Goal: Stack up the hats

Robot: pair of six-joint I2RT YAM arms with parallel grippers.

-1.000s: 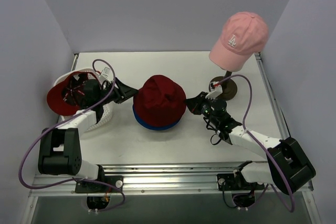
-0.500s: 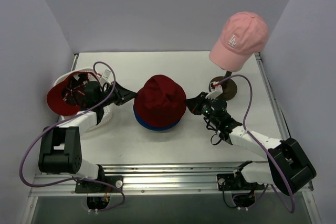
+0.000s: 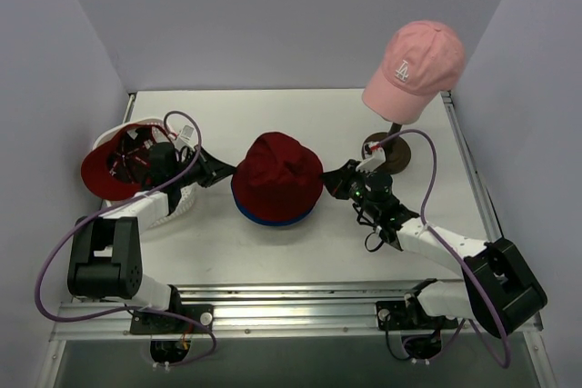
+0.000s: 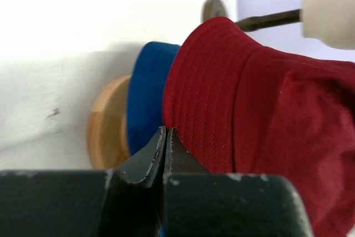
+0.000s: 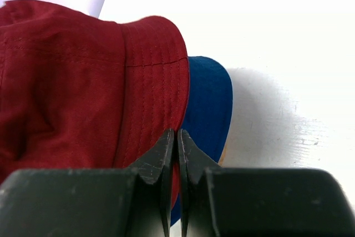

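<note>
The dark red bucket hat (image 3: 277,170) sits over the blue bucket hat (image 3: 273,219) at the table's middle. My left gripper (image 3: 231,173) is shut at its left brim; in the left wrist view the dark red hat's (image 4: 249,109) brim edge runs straight into the closed jaws (image 4: 165,132), blue hat (image 4: 145,104) beside it. My right gripper (image 3: 327,179) is shut the same way on the right brim (image 5: 176,132) of the dark red hat (image 5: 83,81). A pink cap (image 3: 414,68) rests on the mannequin at the back right. A red cap (image 3: 114,165) lies in the basket at the left.
A white mesh basket (image 3: 173,206) stands at the left edge under my left arm. The wooden stand (image 4: 105,129) shows beneath the blue hat. The mannequin's round base (image 3: 386,154) sits just behind my right gripper. Walls close in on both sides.
My left gripper has moved down a little at the dark red hat's brim and shut there. The hat has shifted slightly. The right gripper has stayed shut in place.
</note>
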